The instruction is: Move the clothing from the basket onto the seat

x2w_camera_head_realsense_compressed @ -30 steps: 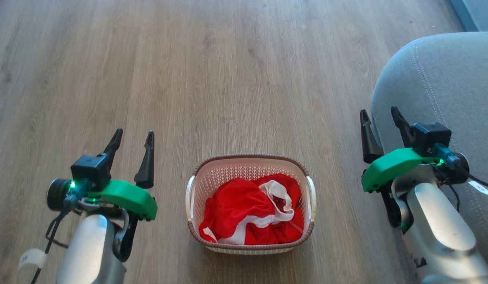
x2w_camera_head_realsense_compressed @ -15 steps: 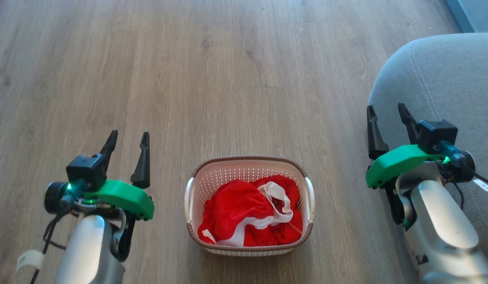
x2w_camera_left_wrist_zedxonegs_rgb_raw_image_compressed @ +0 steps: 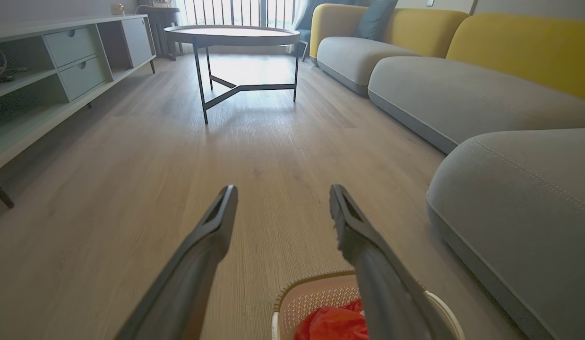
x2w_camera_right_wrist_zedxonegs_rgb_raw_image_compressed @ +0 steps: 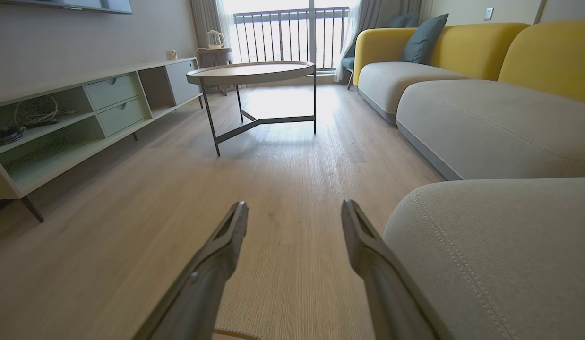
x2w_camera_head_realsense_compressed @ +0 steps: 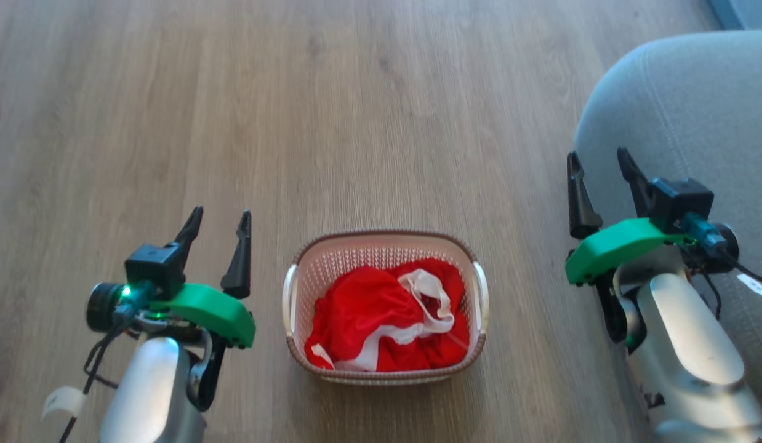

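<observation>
Heaped inside the basket, red with white bands: the clothing, bunched toward the near side, below the brown rim. Basket down on the wood floor, between the two arms. Just to its left, apart from it, the left tool: fingers spread wide, nothing between them, pointing away over bare boards. Farther off to the right, the right tool: likewise wide open and empty, one finger over the floor, the other in front of the edge of the seat. Grey seat at the far right, rounded corner, line of stitching along its top, well apart from the basket
</observation>
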Controlling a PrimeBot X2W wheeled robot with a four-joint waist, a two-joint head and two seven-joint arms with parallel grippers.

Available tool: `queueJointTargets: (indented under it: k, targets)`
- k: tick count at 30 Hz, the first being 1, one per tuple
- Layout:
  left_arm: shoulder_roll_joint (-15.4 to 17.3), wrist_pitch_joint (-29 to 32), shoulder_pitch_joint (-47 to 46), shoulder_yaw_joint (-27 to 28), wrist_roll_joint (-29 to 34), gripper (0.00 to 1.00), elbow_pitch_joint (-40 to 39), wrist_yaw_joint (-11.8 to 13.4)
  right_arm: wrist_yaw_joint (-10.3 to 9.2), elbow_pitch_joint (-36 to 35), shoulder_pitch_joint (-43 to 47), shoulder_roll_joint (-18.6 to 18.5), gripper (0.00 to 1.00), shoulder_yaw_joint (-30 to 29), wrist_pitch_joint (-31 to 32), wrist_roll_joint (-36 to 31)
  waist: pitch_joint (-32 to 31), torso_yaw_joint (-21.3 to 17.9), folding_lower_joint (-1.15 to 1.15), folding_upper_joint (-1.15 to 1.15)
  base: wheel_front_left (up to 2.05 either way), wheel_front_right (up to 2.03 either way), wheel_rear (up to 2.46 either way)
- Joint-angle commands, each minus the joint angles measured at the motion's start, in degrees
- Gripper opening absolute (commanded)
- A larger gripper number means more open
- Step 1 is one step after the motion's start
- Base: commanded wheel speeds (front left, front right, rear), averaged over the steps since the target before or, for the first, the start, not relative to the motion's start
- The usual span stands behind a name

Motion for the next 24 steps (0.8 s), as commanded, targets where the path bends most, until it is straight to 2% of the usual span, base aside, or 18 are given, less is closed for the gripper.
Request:
queueJointTargets:
  k: [1,5,12,24]
  targets:
    - [0.9,-0.5,-3.2,0.8,-0.7,1.00,-1.7,0.0,0.41,-3.1,-3.4,0.4,1.00,0.7,-0.8,-0.5,2.4,-0.5,0.00,0.00,0.00,0.00,0.00]
    - [1.1,-0.5,-4.4,-1.0,-1.5,1.00,-1.6,0.0,0.41,-5.1,-4.7,0.7,1.00,0.6,-0.8,-0.8,5.6,-1.0,0.00,0.00,0.00,0.00,0.00]
    - [2.1,-0.5,-8.8,-5.9,-2.9,1.00,-1.7,0.0,0.41,-10.6,-8.6,1.4,1.00,0.0,-0.8,-2.0,15.5,-2.1,0.00,0.00,0.00,0.00,0.00]
    - [4.1,-0.5,-17.8,-16.6,-5.0,1.00,0.6,0.0,0.41,-17.3,-15.6,2.8,1.00,-0.5,-0.8,-4.0,31.2,-5.2,0.00,0.00,0.00,0.00,0.00]
